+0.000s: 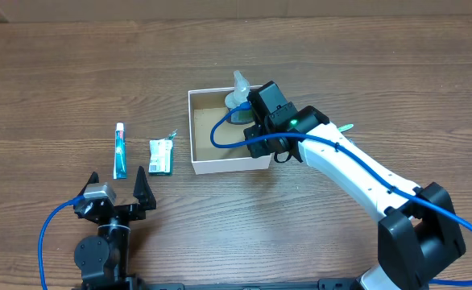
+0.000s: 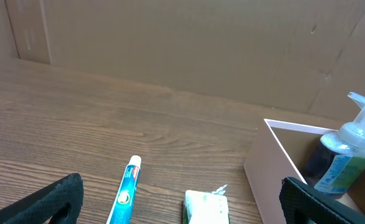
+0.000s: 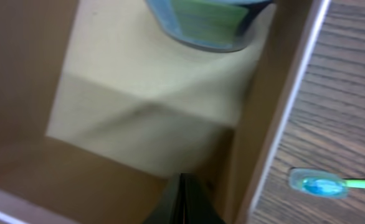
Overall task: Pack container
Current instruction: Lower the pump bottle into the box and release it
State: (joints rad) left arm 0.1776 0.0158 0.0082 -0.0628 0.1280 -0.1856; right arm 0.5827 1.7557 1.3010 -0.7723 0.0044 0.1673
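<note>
The container (image 1: 220, 165), a square white-walled box with a brown bottom, sits mid-table. A pump bottle (image 1: 238, 97) with a green label stands in its far part; it also shows in the left wrist view (image 2: 347, 155) and the right wrist view (image 3: 207, 18). My right gripper (image 3: 184, 186) is shut and empty, its tips over the box's bottom (image 3: 151, 106) near the right wall; its wrist (image 1: 272, 113) covers the box's right side. My left gripper (image 1: 118, 177) is open and empty near the front left, its fingers (image 2: 182, 196) wide apart.
A toothpaste tube (image 1: 120, 151) (image 2: 125, 190) and a green-and-white packet (image 1: 162, 156) (image 2: 205, 207) lie left of the box, just beyond my left gripper. A green toothbrush (image 3: 322, 185) lies on the table right of the box, its tip showing by my right arm (image 1: 345, 127).
</note>
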